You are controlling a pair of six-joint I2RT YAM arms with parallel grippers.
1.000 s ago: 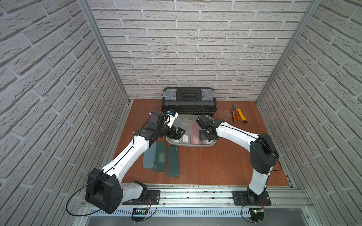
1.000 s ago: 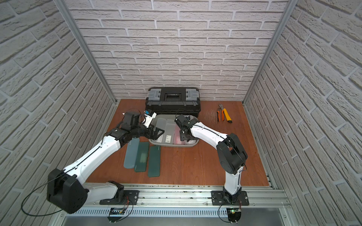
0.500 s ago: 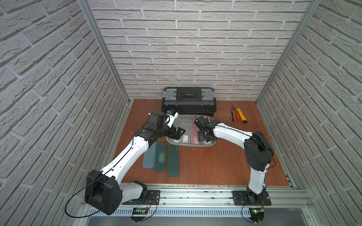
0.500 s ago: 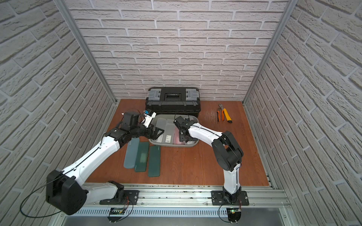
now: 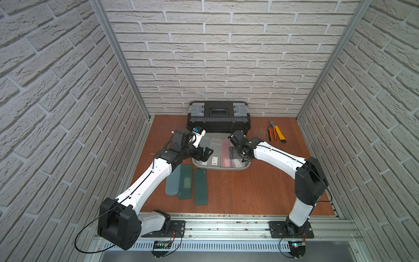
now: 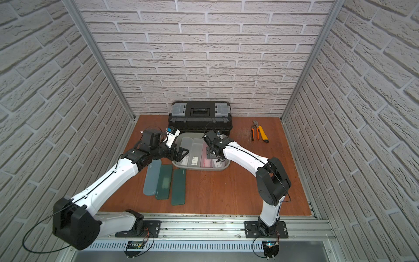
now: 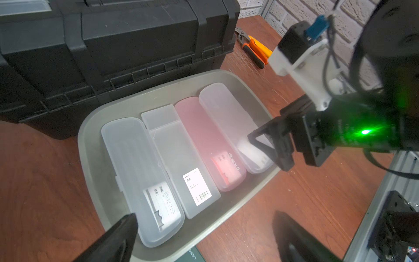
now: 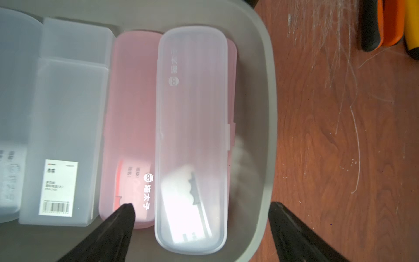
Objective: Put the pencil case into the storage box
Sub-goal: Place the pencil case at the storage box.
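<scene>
Right fingers spread wide and empty above the frosted clear plastic pencil case, which lies inside the shallow grey-green plastic storage box, against a pink plastic case. Left fingers wide too.

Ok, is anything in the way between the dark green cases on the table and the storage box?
Nothing stands on the table between the green cases and the lidless storage box. But four pale cases cover most of its floor, and the open left gripper hangs over its edge nearest them.
</scene>
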